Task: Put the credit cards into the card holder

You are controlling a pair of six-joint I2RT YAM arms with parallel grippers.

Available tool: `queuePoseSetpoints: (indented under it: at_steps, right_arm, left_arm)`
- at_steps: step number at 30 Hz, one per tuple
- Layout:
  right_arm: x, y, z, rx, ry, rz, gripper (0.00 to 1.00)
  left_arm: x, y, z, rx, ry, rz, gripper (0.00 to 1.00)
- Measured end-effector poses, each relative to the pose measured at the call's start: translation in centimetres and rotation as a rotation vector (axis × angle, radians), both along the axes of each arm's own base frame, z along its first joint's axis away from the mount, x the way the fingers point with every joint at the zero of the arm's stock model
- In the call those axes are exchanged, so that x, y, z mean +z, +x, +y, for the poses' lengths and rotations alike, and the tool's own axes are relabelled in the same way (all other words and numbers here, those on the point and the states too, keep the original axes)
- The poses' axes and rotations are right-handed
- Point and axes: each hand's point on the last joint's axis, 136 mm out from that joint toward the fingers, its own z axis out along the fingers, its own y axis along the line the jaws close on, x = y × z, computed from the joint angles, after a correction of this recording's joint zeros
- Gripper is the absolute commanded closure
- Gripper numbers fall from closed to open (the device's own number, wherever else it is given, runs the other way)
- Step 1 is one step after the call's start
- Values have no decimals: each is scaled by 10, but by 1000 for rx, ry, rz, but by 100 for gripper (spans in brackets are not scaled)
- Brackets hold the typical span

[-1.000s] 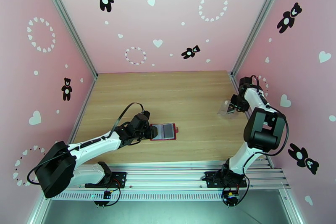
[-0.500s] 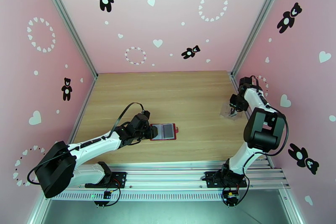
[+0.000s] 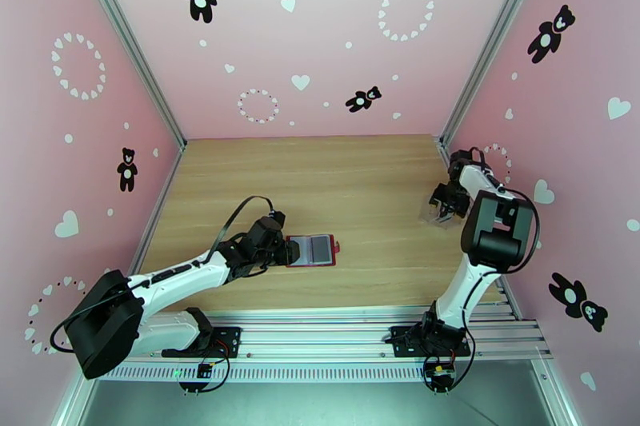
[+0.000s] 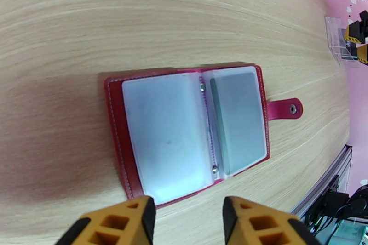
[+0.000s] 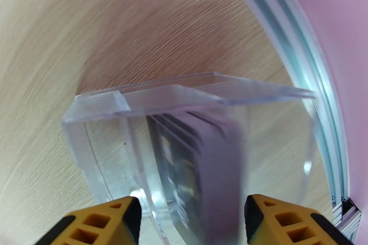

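Note:
The card holder (image 3: 313, 250) lies open and flat on the wooden table, red with pale grey sleeves and a snap tab (image 4: 285, 108) on its right. My left gripper (image 3: 282, 251) hovers at its left edge, open (image 4: 188, 218), nothing between the fingers (image 4: 117, 223). The credit cards (image 5: 193, 163) are a stack of dark cards standing on edge inside a clear plastic case (image 5: 161, 99) at the table's right side (image 3: 434, 211). My right gripper (image 3: 444, 210) is directly over that case, open (image 5: 188, 223), one finger (image 5: 101, 223) on either side of the stack.
The aluminium rail (image 5: 294, 53) and pink wall run close to the right of the clear case. Bare wood (image 3: 320, 180) spans the space between the two arms. In the left wrist view the clear case (image 4: 338, 41) shows far off at the right.
The right arm has swung its wrist round and settled over the clear case; the case shifted slightly. The left arm and card holder have not moved.

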Motion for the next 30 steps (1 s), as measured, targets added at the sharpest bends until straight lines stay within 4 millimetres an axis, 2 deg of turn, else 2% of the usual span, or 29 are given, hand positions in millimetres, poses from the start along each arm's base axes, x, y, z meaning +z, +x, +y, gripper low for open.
queuePoseSetpoints:
  at_steps: [4, 8, 11, 14, 17, 21, 24, 30]
  right_arm:
    - [-1, 6, 17, 53, 24, 0, 46]
    - [-2, 15, 54, 148, 60, -9, 48]
    - [-2, 22, 93, 246, 72, -11, 50]
    - [-2, 24, 141, 364, 89, -12, 51]
    - [-2, 21, 188, 484, 96, -6, 51]
    - [0, 12, 233, 594, 101, 2, 45]
    - [7, 11, 248, 622, 105, -3, 41]
    - [27, 23, 251, 620, 97, -51, 39]
  left_arm:
    - [-1, 0, 0, -1, 1, 1, 55]
    - [-2, -1, 1, 0, 3, 3, 55]
    - [-2, -1, 1, 1, 3, 2, 55]
    - [0, -1, 1, 1, 0, -1, 55]
    - [0, -1, 1, 1, 0, -1, 55]
    - [2, 0, 2, 3, -4, -5, 55]
    - [4, 1, 2, 6, -8, -10, 55]
    - [3, 0, 2, 5, -6, -8, 55]
